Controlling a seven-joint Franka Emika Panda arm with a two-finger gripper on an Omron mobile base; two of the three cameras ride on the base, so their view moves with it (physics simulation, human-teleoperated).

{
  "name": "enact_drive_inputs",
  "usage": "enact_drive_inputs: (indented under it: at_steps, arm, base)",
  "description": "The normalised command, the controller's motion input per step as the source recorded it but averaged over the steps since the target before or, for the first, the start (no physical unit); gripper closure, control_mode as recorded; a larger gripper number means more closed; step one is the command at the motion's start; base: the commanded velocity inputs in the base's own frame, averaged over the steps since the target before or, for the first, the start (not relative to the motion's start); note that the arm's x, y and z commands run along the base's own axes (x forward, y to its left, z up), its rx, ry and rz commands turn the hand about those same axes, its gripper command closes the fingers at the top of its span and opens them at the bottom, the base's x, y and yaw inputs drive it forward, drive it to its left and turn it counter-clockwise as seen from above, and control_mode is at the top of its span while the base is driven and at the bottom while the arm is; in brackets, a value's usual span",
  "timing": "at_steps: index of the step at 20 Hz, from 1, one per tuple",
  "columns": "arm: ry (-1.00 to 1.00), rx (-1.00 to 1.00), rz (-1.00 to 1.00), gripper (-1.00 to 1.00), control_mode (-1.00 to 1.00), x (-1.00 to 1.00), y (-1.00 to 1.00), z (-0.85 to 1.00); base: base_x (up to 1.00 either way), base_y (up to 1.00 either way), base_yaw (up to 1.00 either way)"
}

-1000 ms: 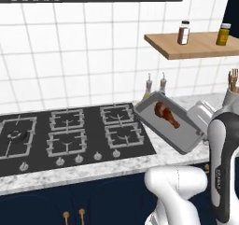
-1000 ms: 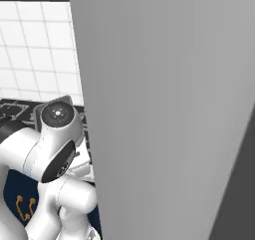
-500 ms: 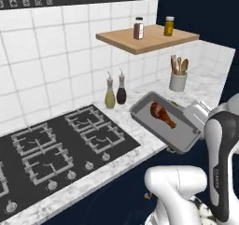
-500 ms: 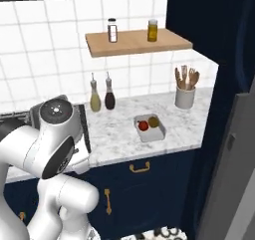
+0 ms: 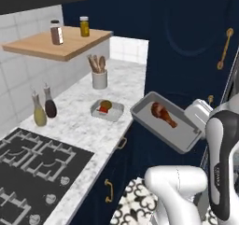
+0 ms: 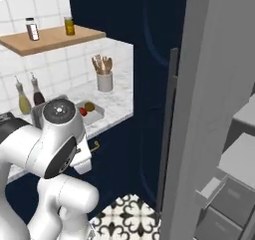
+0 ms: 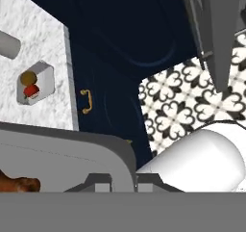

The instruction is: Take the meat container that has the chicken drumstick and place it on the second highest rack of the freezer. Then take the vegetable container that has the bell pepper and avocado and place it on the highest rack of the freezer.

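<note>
On the left we see two oil bottles (image 5: 43, 107) on the marble surface (image 5: 79, 126), then a small tray with the bell pepper (image 5: 103, 109) and avocado (image 5: 106, 104). Right of it, off the surface, our fingers (image 7: 116, 184) clamp the rim of the grey meat container (image 5: 165, 122) holding the chicken drumstick (image 5: 162, 113). The freezer (image 6: 219, 109) stands at far right.

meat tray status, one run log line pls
meat tray: held aloft off counter | pincer: shut on rim | chicken drumstick: inside | vegetable container: on counter
</note>
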Motion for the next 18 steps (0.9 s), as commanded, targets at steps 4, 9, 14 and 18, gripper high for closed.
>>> enact_drive_inputs:
  at_steps: [4,9,14,18]
  arm:
    - [0.0,0.0,0.0,1.0,1.0,0.0,0.0,0.0]
    - [0.0,0.0,0.0,1.0,1.0,0.0,0.0,0.0]
    - [0.0,0.0,0.0,1.0,1.0,0.0,0.0,0.0]
    - [0.0,0.0,0.0,1.0,1.0,0.0,0.0,0.0]
  base:
    - [-0.82,0.18,-0.58]
    - [-0.89,0.18,-0.37]
    - [-0.66,-0.29,-0.43]
    - [0.04,-0.99,-0.45]
